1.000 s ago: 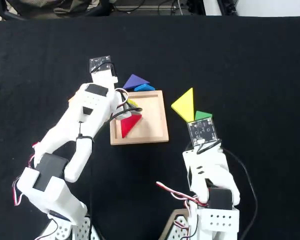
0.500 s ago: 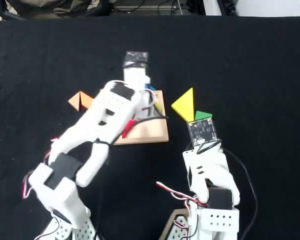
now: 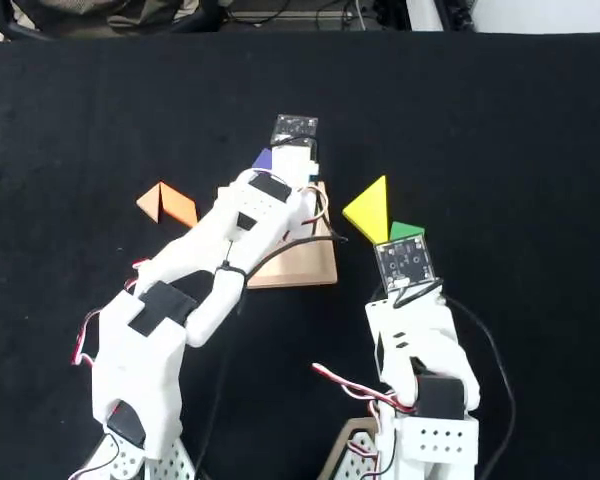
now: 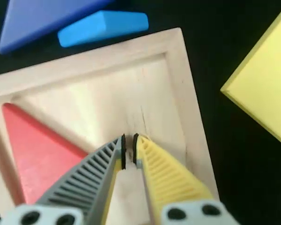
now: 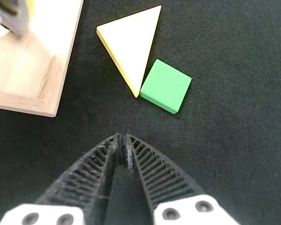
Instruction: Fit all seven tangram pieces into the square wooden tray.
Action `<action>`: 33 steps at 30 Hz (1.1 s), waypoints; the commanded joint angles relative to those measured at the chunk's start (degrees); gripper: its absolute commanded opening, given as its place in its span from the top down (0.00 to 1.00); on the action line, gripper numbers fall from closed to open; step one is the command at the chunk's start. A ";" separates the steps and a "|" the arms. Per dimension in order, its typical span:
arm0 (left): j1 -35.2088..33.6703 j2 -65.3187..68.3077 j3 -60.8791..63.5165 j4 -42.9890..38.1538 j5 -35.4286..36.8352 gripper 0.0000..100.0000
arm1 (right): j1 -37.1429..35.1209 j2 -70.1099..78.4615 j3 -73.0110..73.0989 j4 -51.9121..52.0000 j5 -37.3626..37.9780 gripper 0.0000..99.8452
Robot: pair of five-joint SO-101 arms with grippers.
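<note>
Left end effector (image 4: 129, 140) swung rightward over tray (image 4: 189, 98), pinched together, empty. I see red (image 4: 33, 150) seated; yellow (image 5: 131, 42), green (image 5: 166, 86), orange (image 3: 167, 204) outside.

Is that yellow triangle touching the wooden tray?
Apart. The right wrist view shows a strip of black cloth between the yellow triangle and the tray rim.
</note>
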State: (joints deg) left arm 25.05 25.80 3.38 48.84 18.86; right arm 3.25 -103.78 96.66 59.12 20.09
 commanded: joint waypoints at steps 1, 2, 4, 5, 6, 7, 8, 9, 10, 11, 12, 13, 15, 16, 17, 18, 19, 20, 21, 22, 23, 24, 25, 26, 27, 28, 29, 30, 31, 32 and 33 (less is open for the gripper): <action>-0.31 -0.53 -2.24 2.37 -0.18 0.93 | -0.35 -3.47 -0.13 0.35 0.53 0.99; -0.75 -0.62 -2.51 3.60 -0.18 0.93 | -0.44 -3.47 -0.13 0.35 0.53 0.99; -1.63 -0.62 -2.68 5.80 -0.44 0.93 | -0.53 -3.47 -0.13 0.35 0.53 0.99; -2.33 -0.62 -2.68 6.33 -0.53 0.93 | -0.53 -3.47 -0.13 0.35 0.53 0.99; -3.03 -0.62 -2.68 6.51 -0.53 0.93 | -0.53 -3.47 -0.13 0.35 0.53 0.99; -3.74 -0.62 -2.77 6.51 -0.53 0.93 | -0.53 -3.47 -0.13 0.35 0.53 0.99; -4.44 -0.62 -2.77 6.33 -0.53 0.93 | -0.53 -3.47 -0.13 0.35 0.53 0.99; -5.05 -0.62 -3.12 6.33 -0.53 0.93 | -0.53 -3.47 -0.13 0.35 0.53 0.99; -5.67 -0.62 -3.91 6.51 -0.53 0.93 | -0.53 -3.47 -0.13 0.35 0.53 0.99; -6.20 -0.62 -4.70 6.68 -0.53 0.93 | -0.53 -3.47 -0.13 0.35 0.53 0.99; -6.90 -0.62 -5.05 6.68 -0.53 0.93 | -0.53 -3.47 -0.13 0.35 0.53 0.99; -7.34 -0.62 -5.41 6.77 -0.53 0.93 | -0.53 -3.47 -0.13 0.44 0.53 0.99; -8.04 -0.62 -5.49 6.77 -0.53 0.93 | -0.53 -3.47 -0.13 0.53 0.53 0.99; -8.13 -0.62 -5.49 6.77 -0.53 0.93 | -0.53 -3.47 -0.13 0.70 0.53 0.99; -8.04 -0.62 -5.49 6.77 -0.53 0.93 | -0.53 -3.47 -0.13 0.70 0.53 0.99; -7.69 -0.70 -5.67 6.77 -0.53 0.93 | -0.53 -3.47 -0.13 0.62 0.53 0.99; -7.25 -0.79 -6.55 6.86 -0.53 0.93 | -0.53 -3.47 -0.13 0.53 0.53 0.99; -6.37 -1.41 -7.96 8.09 -0.62 0.93 | -0.53 -3.47 -0.13 0.53 0.53 0.99; -5.49 -2.90 -10.42 10.73 -0.88 0.92 | -0.53 -3.47 -0.13 0.53 0.53 0.99; -4.62 -4.92 -13.76 14.68 -2.46 0.92 | -0.53 -3.47 -0.13 0.62 0.53 0.99; -3.65 -7.38 -17.54 19.08 -4.84 0.92 | -0.53 -3.47 -0.13 0.62 0.53 0.99; -2.68 -9.93 -21.41 23.82 -7.38 0.92 | -0.53 -3.47 -0.13 0.62 0.53 0.99; -1.98 -12.57 -25.36 28.48 -9.76 0.92 | -0.44 -3.47 -0.13 0.62 0.53 0.99; -1.63 -15.12 -29.14 33.05 -11.78 0.92 | -0.35 -3.47 -0.13 0.62 0.53 0.99; -1.54 -17.49 -32.57 37.36 -13.45 0.92 | -0.26 -3.47 -0.13 0.62 0.53 0.99; -1.80 -19.87 -35.30 41.67 -14.95 0.92 | -0.26 -3.47 -0.13 0.62 0.44 0.99; -2.68 -22.07 -37.85 45.71 -16.44 0.92 | -0.18 -3.56 -0.13 0.62 0.26 0.99; -3.65 -24.18 -39.87 49.85 -17.93 0.92 | -0.18 -3.56 -0.13 0.62 0.35 0.99; -4.70 -26.37 -41.27 52.48 -19.43 0.92 | -0.18 -3.56 -0.13 0.53 0.44 0.99; -6.37 -29.01 -40.92 52.22 -20.57 0.92 | -0.18 -3.56 -0.13 0.44 0.44 0.99; -9.19 -32.53 -40.40 52.13 -20.92 0.93 | -0.18 -3.56 -0.13 0.44 0.44 0.99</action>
State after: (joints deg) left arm 21.80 4.88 -31.96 94.90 1.89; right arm 3.25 -103.78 96.66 59.47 20.09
